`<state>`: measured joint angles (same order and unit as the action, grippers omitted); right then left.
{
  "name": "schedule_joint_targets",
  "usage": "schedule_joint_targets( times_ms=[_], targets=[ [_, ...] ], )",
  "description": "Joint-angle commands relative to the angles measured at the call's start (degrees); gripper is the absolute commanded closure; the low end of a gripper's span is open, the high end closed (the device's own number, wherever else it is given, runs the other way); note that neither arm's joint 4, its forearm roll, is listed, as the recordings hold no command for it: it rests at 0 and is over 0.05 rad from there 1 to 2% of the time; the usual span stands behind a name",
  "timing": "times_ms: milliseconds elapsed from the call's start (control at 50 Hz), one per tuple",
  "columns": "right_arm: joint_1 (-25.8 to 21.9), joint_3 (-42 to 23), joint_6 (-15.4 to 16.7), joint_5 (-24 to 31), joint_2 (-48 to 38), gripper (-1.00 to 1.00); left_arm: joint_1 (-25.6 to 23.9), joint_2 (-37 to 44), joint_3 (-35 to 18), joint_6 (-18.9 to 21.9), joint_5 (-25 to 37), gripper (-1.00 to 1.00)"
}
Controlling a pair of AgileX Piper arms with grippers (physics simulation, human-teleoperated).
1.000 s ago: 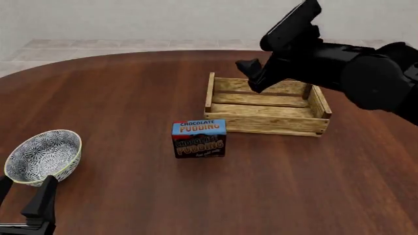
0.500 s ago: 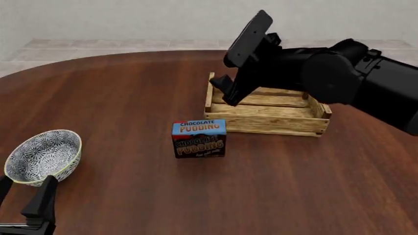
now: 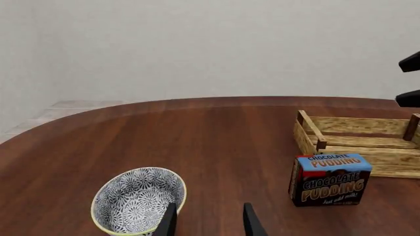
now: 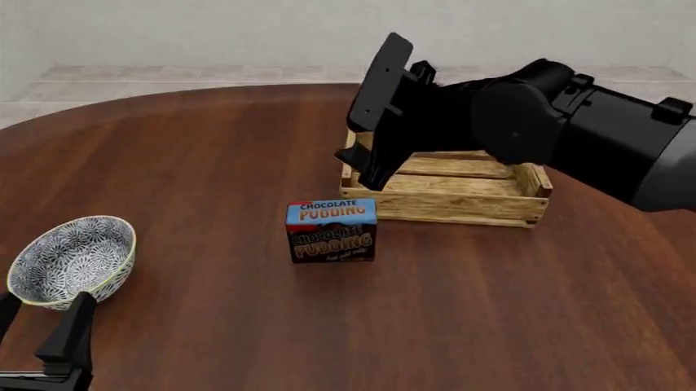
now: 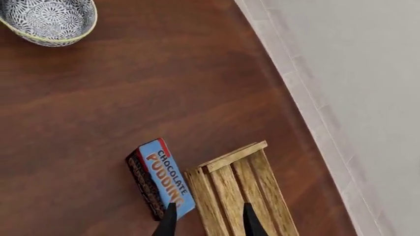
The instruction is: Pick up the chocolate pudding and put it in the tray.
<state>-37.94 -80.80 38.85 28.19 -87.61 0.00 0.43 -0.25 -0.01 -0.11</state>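
One carton (image 4: 332, 230), "CHOCOLATE PUDDING", smaller print illegible

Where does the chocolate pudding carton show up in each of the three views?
Front view: chocolate pudding stands upright near the middle, just in front of the tray's left corner.
Left wrist view: carton in the lower right of the picture.
Right wrist view: carton low, near the middle of the picture.
Shared landmark: the tray beside it in every view.
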Motion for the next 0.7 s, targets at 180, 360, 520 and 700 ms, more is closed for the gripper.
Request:
schedule_joint_targets(
  times_ms=[180,360,520,700],
  targets=[
    [-1.4,-1.4,6.1,4.3,-2.2,-1.0,0.0,0.0,0.0,0.0,0.0,-1.0],
    [-0.8,-1.4,8.0,5.5,-3.4,-1.0,0.0,0.0,0.0,0.0,0.0,-1.0],
    [0.1,-2.6,10.0,6.8,-4.2,-1.0,0.0,0.0,0.0,0.0,0.0,-1.0],
    [-0.4,-2.8,12.6,8.4,-4.9,-1.0,0.0,0.0,0.0,0.0,0.0,-1.0]
  ],
)
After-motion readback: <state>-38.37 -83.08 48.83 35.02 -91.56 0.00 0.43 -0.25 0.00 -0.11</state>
